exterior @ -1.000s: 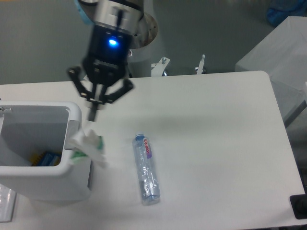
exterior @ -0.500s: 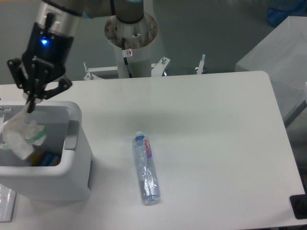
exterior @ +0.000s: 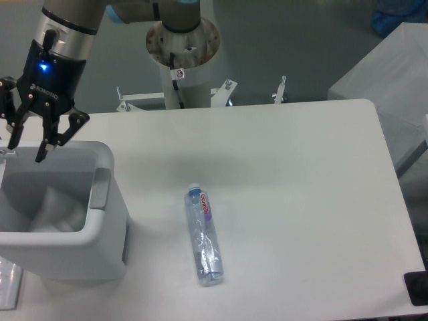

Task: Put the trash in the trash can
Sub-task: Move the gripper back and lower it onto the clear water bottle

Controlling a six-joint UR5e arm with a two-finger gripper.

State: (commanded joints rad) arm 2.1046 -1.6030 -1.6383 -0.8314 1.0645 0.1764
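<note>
The trash can (exterior: 101,234), a white boxy bin with a grey side tab, stands at the table's left front. My gripper (exterior: 27,146) hangs open over the bin's back rim, its fingers spread with nothing between them. Inside the bin lies the crumpled white wrapper (exterior: 55,211), blurred, apart from the fingers. The clear plastic bottle (exterior: 204,235), with a blue cap and a purple-pink label, lies on its side on the table to the right of the bin, cap pointing away from the front edge.
The arm's round base (exterior: 182,39) stands behind the table's back edge, with two metal clamps (exterior: 227,87) beside it. A grey box (exterior: 391,73) sits off the table's right side. A black object (exterior: 417,287) is at the front right corner.
The gripper carried the wrapper leftward over the bin, opened and let it go. The wrapper now lies inside the bin. The bottle has not moved.
</note>
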